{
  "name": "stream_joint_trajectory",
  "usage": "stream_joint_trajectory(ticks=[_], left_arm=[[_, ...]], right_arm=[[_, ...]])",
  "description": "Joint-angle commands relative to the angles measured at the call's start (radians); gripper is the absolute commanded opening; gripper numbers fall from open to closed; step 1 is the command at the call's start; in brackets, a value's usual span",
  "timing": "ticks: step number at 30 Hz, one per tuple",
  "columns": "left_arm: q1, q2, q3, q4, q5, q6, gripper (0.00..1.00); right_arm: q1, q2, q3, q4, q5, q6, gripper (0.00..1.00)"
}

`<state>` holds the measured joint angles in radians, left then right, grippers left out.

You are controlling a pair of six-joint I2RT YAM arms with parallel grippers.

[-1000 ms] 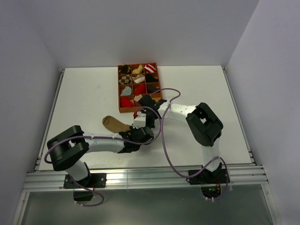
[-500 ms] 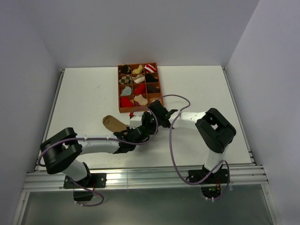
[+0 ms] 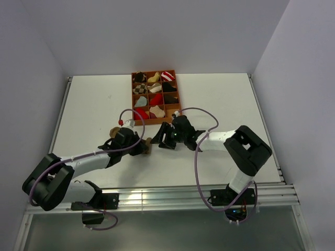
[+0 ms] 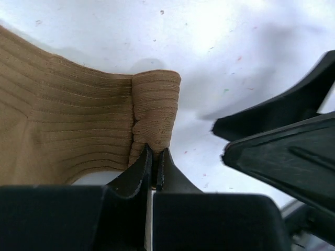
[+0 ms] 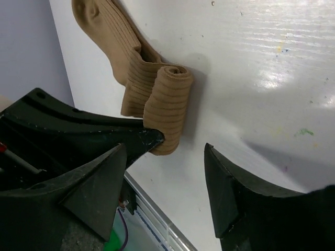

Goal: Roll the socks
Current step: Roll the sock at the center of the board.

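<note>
Brown sock (image 4: 78, 125) roll clamped between left pincer (image 4: 154, 156) tips

1. You are working in a robotics lab cell: plain grey-white walls (image 3: 167, 31) box in a white table (image 3: 89, 104) on three sides.
2. Your left arm (image 3: 89, 159) and right arm (image 3: 246, 149) are bolted to an aluminium rail (image 3: 167, 201) along the table's near edge, and purple cables (image 3: 196, 172) loop loose over them.
3. Your props are staged like test pieces: an orange compartment tray (image 3: 132, 99) of small sock bundles, and a brown sock (image 4: 63, 130) lying on the table.
</note>
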<state>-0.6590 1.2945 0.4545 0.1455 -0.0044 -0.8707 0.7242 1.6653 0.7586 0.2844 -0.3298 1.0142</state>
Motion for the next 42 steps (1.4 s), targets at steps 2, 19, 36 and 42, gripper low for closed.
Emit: stream_joint_trajectory(ticks=[2,19,36,42], left_arm=[[0.085,0.032,-0.036,0.12,0.248,-0.033,0.0],[0.3,0.157,-0.12,0.226,0.448,-0.09,0.0],[0.329,0.218,-0.132,0.223,0.477,-0.091,0.01],[0.328,0.135,-0.111,0.131,0.416,-0.05,0.31]], right_arm=[[0.014,0.042,-0.018,0.157,-0.008,0.032,0.66],[0.046,0.218,0.019,0.286,0.015,0.078,0.6],[0.058,0.281,0.056,0.277,0.024,0.049,0.22],[0.06,0.225,0.1,0.076,0.063,-0.015,0.0]])
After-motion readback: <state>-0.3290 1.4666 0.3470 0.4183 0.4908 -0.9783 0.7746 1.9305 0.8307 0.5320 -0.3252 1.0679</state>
